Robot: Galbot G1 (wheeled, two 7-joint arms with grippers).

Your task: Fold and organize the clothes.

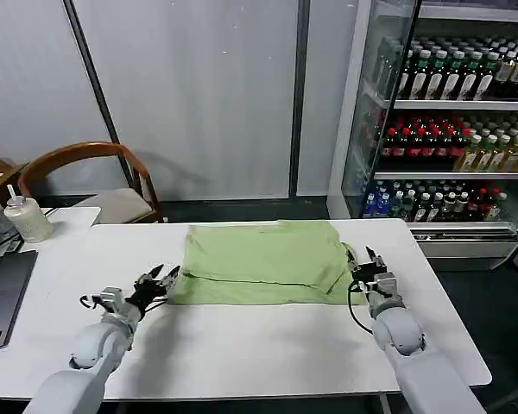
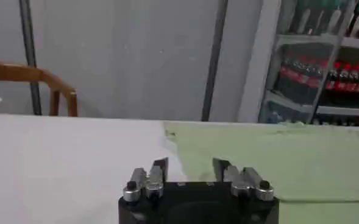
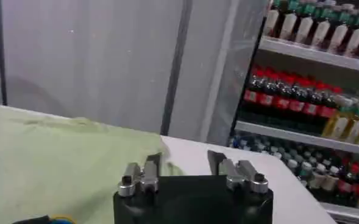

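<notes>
One fold looks done on the T-shirt (image 1: 263, 261) lying mid-table toward the far edge, and I have my left claw (image 1: 161, 278) and right claw (image 1: 363, 259) spread at its near corners (further folds remain).

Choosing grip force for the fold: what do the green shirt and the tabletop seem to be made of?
The T-shirt looks like a soft, matte knit, probably cotton: it lies limp, with wrinkles and layered edges. The table looks like a smooth, hard white laminate or painted board with a faint sheen; which one is unclear. The left gripper and right gripper sit open at the shirt's near corners.
</notes>
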